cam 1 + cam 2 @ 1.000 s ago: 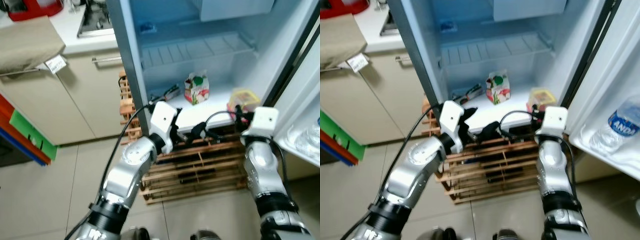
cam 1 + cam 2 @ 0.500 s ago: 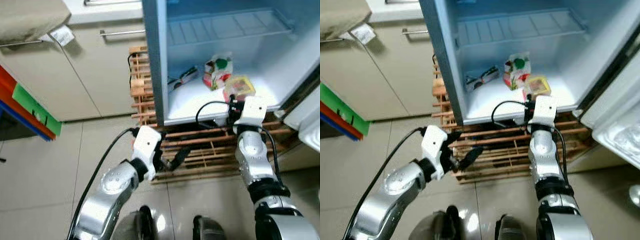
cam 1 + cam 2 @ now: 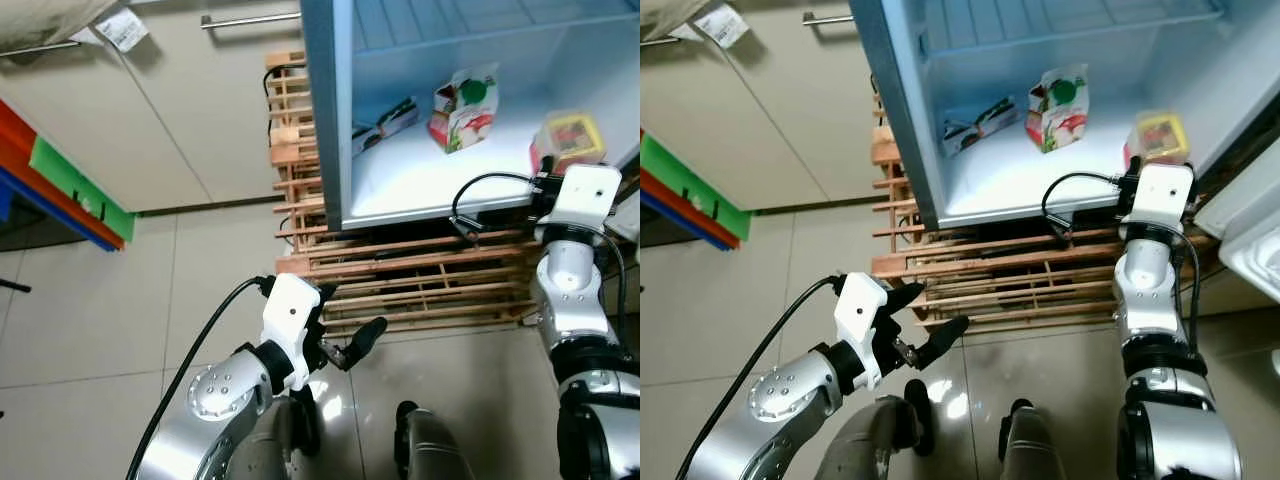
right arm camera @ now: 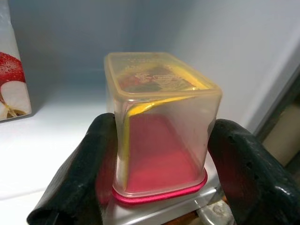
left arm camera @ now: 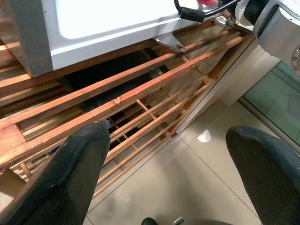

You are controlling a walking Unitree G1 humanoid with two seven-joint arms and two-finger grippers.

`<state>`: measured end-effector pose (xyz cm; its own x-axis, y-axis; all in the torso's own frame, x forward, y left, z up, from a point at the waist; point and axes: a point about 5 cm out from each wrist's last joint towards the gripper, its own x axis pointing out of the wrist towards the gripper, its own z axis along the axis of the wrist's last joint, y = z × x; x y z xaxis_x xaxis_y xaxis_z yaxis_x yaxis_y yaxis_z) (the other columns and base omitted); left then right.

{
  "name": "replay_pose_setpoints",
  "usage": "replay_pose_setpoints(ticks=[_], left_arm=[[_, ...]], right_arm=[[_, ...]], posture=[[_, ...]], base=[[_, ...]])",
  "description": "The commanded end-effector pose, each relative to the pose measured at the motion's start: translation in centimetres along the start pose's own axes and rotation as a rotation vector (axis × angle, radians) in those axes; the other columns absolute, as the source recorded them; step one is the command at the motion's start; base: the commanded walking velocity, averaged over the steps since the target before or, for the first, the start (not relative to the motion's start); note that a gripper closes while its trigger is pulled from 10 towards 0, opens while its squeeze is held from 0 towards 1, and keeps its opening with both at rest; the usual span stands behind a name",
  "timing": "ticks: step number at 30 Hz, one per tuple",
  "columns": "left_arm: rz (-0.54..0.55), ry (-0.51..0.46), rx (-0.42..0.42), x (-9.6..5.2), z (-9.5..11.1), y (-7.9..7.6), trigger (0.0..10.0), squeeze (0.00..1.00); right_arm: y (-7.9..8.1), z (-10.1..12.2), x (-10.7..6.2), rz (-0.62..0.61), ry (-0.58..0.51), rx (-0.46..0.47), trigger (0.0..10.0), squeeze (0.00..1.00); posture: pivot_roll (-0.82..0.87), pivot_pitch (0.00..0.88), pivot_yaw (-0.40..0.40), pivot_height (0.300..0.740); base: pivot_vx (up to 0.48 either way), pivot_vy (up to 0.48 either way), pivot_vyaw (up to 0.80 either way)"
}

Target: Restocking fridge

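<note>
Nearest in, the left gripper (image 3: 345, 350) hanging low over the floor tiles (image 3: 120, 300), fingers spread wide with nothing between them, well clear of the fridge now. A second back, up at the shelf edge beside the other arm; since then dropped away and out of the job. From its wrist camera, both black fingers (image 5: 77, 173) parted over the slats of the wooden pallet (image 5: 140, 89) under the fridge.

Whole head view tipped downward too, more floor and less of the upper shelves, so camera movement rather than anything sliding about.

Further out, the right gripper (image 4: 159, 154) at the front lip of the bottom fridge shelf (image 3: 430, 185), fingers either side of the plastic container (image 4: 159, 122), a clear tub with a red lid, standing lid-down near the shelf's front right corner. Left pad touching the tub wall by the look of it; right pad close beside, contact hard to call. Tub apparently bearing on the shelf, so a placement nearly finished rather than a carry.

Behind it, the juice carton (image 3: 463, 107) upright mid-shelf, well apart from the tub, and a flat dark packet (image 3: 385, 122) lying toward the shelf's left side. Beyond that, the fridge's back wall and a wire rack above.

Judgement: this item as good as stocked. Next call likely a release and a straight pull-back, carefully, with the tub so near the lip.
</note>
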<state>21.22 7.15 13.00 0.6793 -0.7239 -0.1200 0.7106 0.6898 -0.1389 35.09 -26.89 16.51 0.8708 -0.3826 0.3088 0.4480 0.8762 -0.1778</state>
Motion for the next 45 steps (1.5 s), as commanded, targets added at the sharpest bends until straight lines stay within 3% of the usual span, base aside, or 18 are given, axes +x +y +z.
replay_pose_setpoints(ticks=[1, 5, 6, 7, 9, 10, 11, 18, 30, 31, 34, 38, 42, 43, 44, 45], left_arm=[[-0.009, 0.006, -0.01, -0.4, 0.1, -0.3, 10.0, 0.0], [-0.029, -0.031, -0.009, -0.2, 0.8, -1.0, 10.0, 0.0], [-0.034, -0.035, -0.007, -0.1, 0.9, -1.1, 10.0, 0.0], [-0.037, -0.038, -0.006, -0.1, 1.0, -1.2, 10.0, 0.0], [-0.038, -0.039, -0.006, -0.1, 1.0, -1.3, 10.0, 0.0], [-0.04, -0.04, -0.005, -0.1, 1.1, -1.4, 10.0, 0.0], [-0.039, -0.04, -0.005, -0.2, 1.1, -1.4, 10.0, 0.0], [-0.02, -0.039, -0.016, -0.1, 1.1, -1.2, 10.0, 0.0], [-0.015, -0.032, -0.013, 0.3, 0.9, -0.9, 10.0, 0.0], [-0.011, -0.035, -0.009, 0.5, 0.9, -0.7, 10.0, 0.0], [0.001, -0.053, -0.005, 0.8, 1.2, -0.2, 10.0, 0.0], [0.057, -0.099, -0.024, 2.4, 1.7, 1.3, 10.0, 0.0], [0.222, -0.129, -0.081, 3.4, 1.7, 3.5, 10.0, 0.0], [0.27, -0.133, -0.08, 3.6, 1.7, 4.1, 10.0, 0.0], [0.27, -0.133, -0.08, 3.6, 1.7, 4.1, 10.0, 0.0], [0.315, -0.144, -0.047, 3.9, 1.8, 4.9, 10.0, 0.0]], right_arm=[[-1.0, -0.9, 0.0, -0.031, 0.051, 0.017, 0.0, 0.0], [-0.9, -0.5, 0.5, -0.018, 0.05, 0.03, 0.0, 0.0], [-0.9, -0.5, 0.6, -0.018, 0.051, 0.03, 6.4, 0.0], [-1.0, -0.3, 0.8, -0.019, 0.049, 0.032, 10.0, 0.0], [-1.1, -0.2, 0.9, -0.019, 0.045, 0.035, 10.0, 0.0], [-1.3, 0.1, 1.2, -0.017, 0.03, 0.031, 10.0, 0.29], [-1.3, 0.4, 1.4, -0.008, 0.013, 0.031, 10.0, 1.0], [-1.6, 2.6, 2.5, 0.036, -0.1, -0.051, 10.0, 1.0], [-1.5, 3.3, 3.0, 0.034, -0.124, -0.057, 10.0, 1.0], [-1.7, 3.7, 2.8, 0.012, -0.158, -0.045, 10.0, 0.0], [-1.7, 4.3, 1.9, -0.012, -0.219, -0.019, 10.0, 0.0], [-0.2, 5.7, -3.6, 0.026, -0.295, 0.05, 10.0, 0.0], [0.3, 5.6, -7.4, 0.038, -0.25, 0.091, 10.0, 0.0], [0.5, 5.5, -8.5, 0.047, -0.235, 0.101, 10.0, 0.0], [0.5, 5.5, -8.5, 0.047, -0.235, 0.101, 10.0, 0.0], [0.8, 5.3, -9.7, 0.071, -0.205, 0.111, 10.0, 0.0]], posture=[[0.02, 0.355, 0.127, 0.74], [0.03, 0.357, 0.134, 0.74], [0.03, 0.357, 0.134, 0.74], [0.03, 0.356, 0.135, 0.74], [0.03, 0.355, 0.135, 0.74], [0.02, 0.356, 0.136, 0.74], [0.02, 0.356, 0.136, 0.74], [0.01, 0.36, 0.137, 0.74], [0.01, 0.345, 0.135, 0.74], [0.0, 0.334, 0.132, 0.74], [-0.03, 0.313, 0.127, 0.74], [-0.14, 0.247, 0.117, 0.74], [-0.2, 0.2, 0.117, 0.74], [-0.2, 0.194, 0.118, 0.74], [-0.2, 0.194, 0.118, 0.74], [-0.22, 0.166, 0.11, 0.74]], base=[[0.0, 0.0, 0.0], [0.0, 0.0, 0.0], [0.0, 0.0, 0.0], [0.0, 0.0, 0.0], [0.0, 0.0, 0.0], [0.0, 0.0, 0.0], [0.0, 0.0, 0.0], [0.0, 0.0, 0.0], [0.0, 0.0, 0.0], [0.0, 0.0, 0.0], [0.0, 0.0, 0.0], [0.0, 0.0, 0.0], [0.0, 0.0, 0.0], [0.0, 0.0, 0.0], [0.0, 0.0, 0.0], [0.0, 0.0, 0.0]])
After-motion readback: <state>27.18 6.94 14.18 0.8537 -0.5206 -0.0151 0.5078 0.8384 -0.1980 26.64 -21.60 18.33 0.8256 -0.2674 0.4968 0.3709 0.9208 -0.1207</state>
